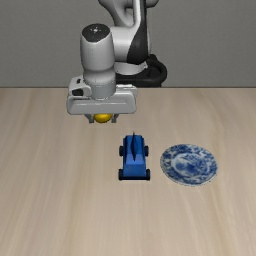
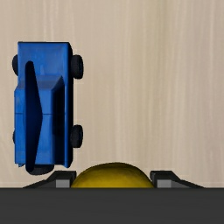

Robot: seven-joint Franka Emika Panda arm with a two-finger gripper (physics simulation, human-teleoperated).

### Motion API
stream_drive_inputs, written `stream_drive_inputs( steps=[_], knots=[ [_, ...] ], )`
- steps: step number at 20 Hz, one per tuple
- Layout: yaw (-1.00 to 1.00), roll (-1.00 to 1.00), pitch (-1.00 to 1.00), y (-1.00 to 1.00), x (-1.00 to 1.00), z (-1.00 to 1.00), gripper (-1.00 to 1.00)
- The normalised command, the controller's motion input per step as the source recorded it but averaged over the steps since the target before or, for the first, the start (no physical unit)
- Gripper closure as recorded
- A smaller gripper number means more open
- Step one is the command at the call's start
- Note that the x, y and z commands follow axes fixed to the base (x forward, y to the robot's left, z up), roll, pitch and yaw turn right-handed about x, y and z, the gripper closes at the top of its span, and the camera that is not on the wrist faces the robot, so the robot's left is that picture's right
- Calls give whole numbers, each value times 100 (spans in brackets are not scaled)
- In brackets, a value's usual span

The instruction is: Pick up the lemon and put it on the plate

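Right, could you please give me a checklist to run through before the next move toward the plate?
1. Claw centred on the round yellow lemon: ok.
2. Lemon firmly held: ok.
3. Lemon lifted off the wooden table: ok.
4. Blue-and-white patterned plate free of things: ok.
5. Blue toy car clear of a low path to the plate: not ok, it lies near that line.

This is a plain simulated robot test bench. A pale wood-grain tabletop (image 1: 50, 210) runs back to a flat grey wall (image 1: 30, 40). A blue toy car (image 1: 133, 158) and a blue-patterned plate (image 1: 188, 162) lie on it like lab props.
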Motion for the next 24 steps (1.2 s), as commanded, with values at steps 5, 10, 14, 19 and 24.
stream_drive_inputs(
  steps=[5,10,14,19,24],
  knots=[
    [0,0,0,100,0,0,100],
    [0,0,0,100,0,0,100],
    [0,0,0,100,0,0,100],
    [0,0,0,100,0,0,100],
    [0,0,0,0,100,0,100]
  ],
)
